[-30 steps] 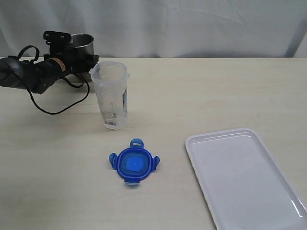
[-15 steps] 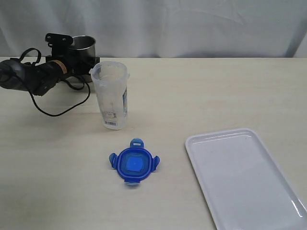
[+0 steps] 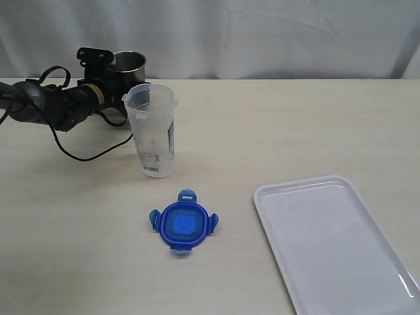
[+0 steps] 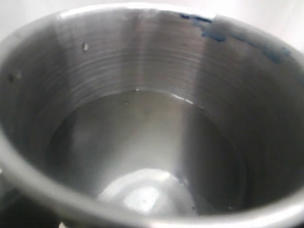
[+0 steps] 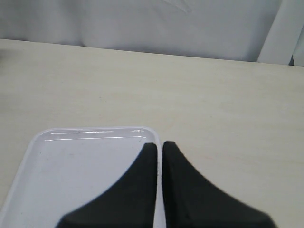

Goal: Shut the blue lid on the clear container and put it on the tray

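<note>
The clear container (image 3: 152, 131) stands upright and lidless on the table, its white label near the base. In front of it the blue lid (image 3: 183, 223) lies flat on the table, apart from everything. The white tray (image 3: 335, 243) sits at the front right with nothing on it. My left gripper (image 3: 110, 80) holds a grey steel cup (image 3: 126, 63) just behind and to the left of the container; the cup's inside (image 4: 142, 118) fills the left wrist view and hides the fingers. My right gripper (image 5: 159, 145) is shut and empty above the tray's (image 5: 71, 166) rim, outside the exterior view.
A black cable (image 3: 85, 154) loops on the table under the left arm. A white curtain (image 3: 262, 33) closes off the far edge of the table.
The left arm has moved to the right with the steel cup, bringing it closer to the clear container. The lid, container and tray have not moved.
</note>
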{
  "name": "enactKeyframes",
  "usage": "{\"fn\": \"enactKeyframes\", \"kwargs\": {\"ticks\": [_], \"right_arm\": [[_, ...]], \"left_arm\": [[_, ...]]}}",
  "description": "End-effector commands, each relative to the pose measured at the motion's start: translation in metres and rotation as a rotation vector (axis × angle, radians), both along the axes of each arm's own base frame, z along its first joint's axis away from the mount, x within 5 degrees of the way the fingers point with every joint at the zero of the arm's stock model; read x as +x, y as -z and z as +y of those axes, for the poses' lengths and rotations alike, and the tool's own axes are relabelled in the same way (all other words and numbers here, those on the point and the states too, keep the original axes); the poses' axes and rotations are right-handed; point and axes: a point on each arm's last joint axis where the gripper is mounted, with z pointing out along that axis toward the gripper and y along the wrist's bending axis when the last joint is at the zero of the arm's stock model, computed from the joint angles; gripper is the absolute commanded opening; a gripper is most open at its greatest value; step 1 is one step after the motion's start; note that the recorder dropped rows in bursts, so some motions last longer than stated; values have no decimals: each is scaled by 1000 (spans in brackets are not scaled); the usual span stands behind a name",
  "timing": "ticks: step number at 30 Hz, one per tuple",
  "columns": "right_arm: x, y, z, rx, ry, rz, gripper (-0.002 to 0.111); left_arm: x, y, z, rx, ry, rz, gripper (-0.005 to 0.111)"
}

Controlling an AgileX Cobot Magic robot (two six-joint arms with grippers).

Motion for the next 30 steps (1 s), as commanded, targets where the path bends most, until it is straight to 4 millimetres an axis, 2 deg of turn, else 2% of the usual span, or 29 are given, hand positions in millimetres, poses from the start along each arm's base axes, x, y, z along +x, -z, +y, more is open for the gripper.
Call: {"fn": "enactKeyframes", "kwargs": {"ticks": [1,5,8,13,17,30], "right_arm": [[0,1,0,-3,7,-6,4],[0,1,0,-3,7,-6,4],[0,1,0,-3,7,-6,4],[0,1,0,-3,7,-6,4],[0,1,0,-3,7,-6,4],[0,1,0,-3,7,-6,4]], "left_arm": [[1,-5,0,-5,-11,6,60],[2,-6,1,-38,-43,11,60],[1,-7,-4,-66,-54,15,71],[2,-7,-4,-61,-54,12,70],[0,-7,-11,-39,-27,16,85],[-1,-6,-11,-33,-28,25,85]]}}
